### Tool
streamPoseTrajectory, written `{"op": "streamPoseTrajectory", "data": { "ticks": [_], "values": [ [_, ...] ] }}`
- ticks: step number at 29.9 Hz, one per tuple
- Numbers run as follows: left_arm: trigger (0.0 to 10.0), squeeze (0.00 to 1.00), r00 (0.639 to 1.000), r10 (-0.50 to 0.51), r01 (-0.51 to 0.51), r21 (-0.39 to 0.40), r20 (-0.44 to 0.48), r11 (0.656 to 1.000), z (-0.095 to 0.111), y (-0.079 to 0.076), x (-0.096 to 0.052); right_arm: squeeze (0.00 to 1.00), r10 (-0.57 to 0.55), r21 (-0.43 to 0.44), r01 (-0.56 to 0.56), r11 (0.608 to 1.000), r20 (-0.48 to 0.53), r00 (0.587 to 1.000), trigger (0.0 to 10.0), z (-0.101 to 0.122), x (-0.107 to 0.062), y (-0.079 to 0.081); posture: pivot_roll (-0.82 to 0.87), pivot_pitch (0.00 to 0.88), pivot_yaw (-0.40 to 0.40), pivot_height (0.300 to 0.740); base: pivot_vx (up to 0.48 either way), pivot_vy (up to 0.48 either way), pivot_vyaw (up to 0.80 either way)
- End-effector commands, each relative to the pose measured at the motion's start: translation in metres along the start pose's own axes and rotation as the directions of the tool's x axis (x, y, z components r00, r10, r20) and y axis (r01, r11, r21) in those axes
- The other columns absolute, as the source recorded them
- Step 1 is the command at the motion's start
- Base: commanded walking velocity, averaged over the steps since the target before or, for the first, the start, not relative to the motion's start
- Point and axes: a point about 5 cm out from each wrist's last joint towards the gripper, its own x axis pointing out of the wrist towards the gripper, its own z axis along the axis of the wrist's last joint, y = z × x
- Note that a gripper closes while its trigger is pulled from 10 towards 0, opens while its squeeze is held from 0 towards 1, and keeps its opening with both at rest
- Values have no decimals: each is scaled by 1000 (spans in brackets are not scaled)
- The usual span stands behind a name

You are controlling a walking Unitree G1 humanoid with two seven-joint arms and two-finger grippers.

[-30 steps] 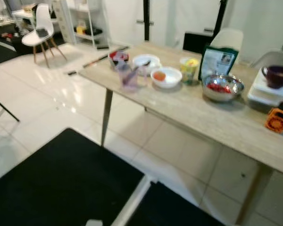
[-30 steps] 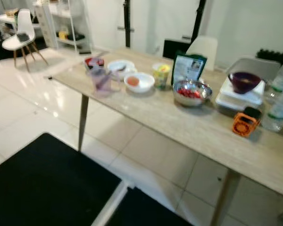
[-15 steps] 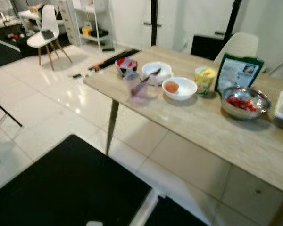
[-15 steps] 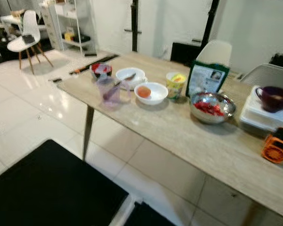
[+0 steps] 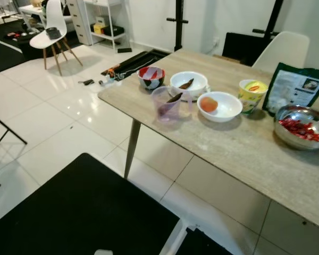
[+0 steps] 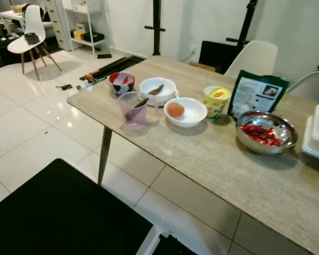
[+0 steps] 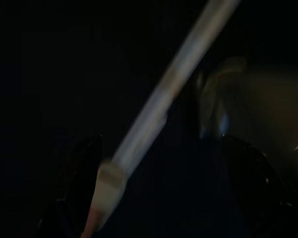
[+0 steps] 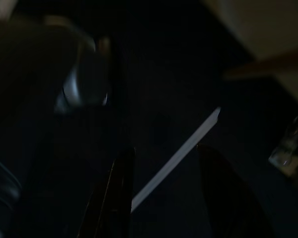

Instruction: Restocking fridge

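Table (image 6: 202, 154) set w/ food.
4 bowls, cup (image 6: 133, 109), tub (image 6: 216, 101), bag (image 6: 257, 94); left gripper (image 7: 159, 198) and right gripper (image 8: 164, 198) hang idle, fingers apart.

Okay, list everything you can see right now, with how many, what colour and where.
table: one, light wood-look top, across the right of the scene
red patterned bowl: one, at the table's far left corner
clear purple measuring cup: one, near the left edge, a dark utensil in it
white bowl on a plate: one, behind the cup, a dark utensil in it
white bowl with an orange fruit: one, mid-table
yellow tub: one, right of that bowl
dark green pouch: one, upright behind the steel bowl
steel bowl: one, holding red food
white chair: one, far left
black mat: one, on the white tiled floor
left gripper, right gripper: idle in shade, jaws apart
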Motion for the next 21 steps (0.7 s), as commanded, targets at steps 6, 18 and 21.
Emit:
{"op": "streamPoseTrajectory", "data": {
  "ticks": [6,18,21],
  "values": [
    [10000,0,999,1,2,57,-50,998,-28,18,-12,0,-11,31,9,999,40,999,10000,-6,-2,-7,-25,235,86,740,0,0,0],
    [10000,0,999,-14,8,108,50,994,-6,22,-10,0,11,17,-14,1000,152,988,10000,14,-1,-1,-21,280,119,740,0,0,0],
    [10000,0,999,-16,11,117,40,993,-10,23,-11,0,13,26,-17,1000,154,988,10000,11,-2,1,-23,280,123,740,0,0,0]
  ]
}}
